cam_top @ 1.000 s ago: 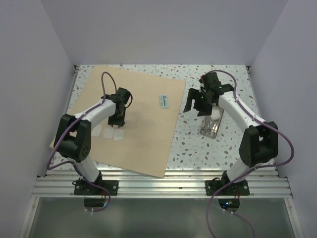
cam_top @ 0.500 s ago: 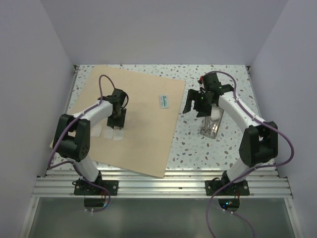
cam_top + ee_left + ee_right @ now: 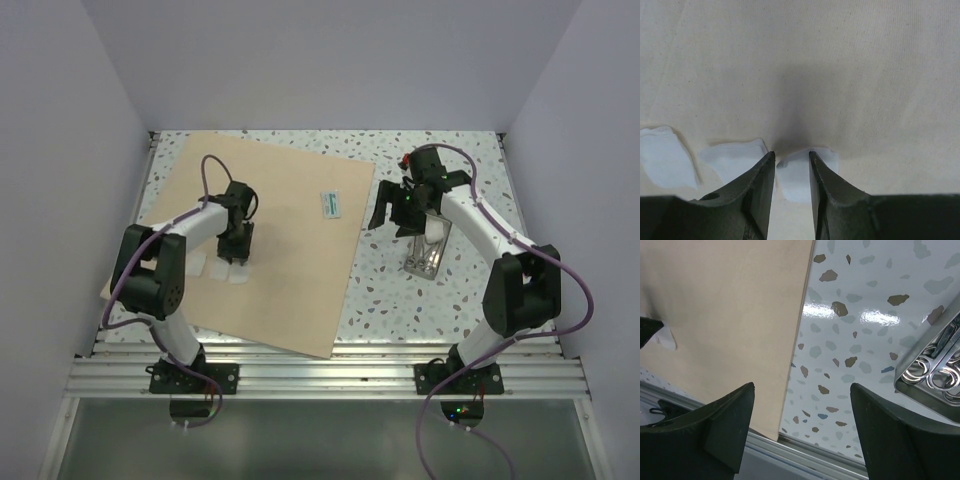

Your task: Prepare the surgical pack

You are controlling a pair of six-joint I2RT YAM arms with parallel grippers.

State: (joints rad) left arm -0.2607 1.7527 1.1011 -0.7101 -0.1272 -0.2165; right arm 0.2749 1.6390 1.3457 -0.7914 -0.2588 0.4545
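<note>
The tan wrap sheet (image 3: 290, 250) lies flat on the left half of the table. Three white gauze squares (image 3: 216, 268) lie in a row near its left side. My left gripper (image 3: 236, 255) points down over the rightmost one. In the left wrist view its jaws (image 3: 791, 154) stand narrowly open astride that gauze square (image 3: 792, 175), tips touching it. The steel tray (image 3: 428, 252) with ring-handled instruments (image 3: 932, 372) sits on the speckled tabletop at the right. My right gripper (image 3: 396, 220) hovers wide open between the sheet's edge and the tray, holding nothing (image 3: 801, 385).
A small white and green packet (image 3: 330, 205) lies on the sheet near its right edge. The sheet's near corner reaches almost to the aluminium rail (image 3: 330, 365) at the table's front. Grey walls close in the left, right and back.
The left gripper has lowered slightly over the gauze, its jaws widening briefly and narrowing again. The right arm has barely moved.
</note>
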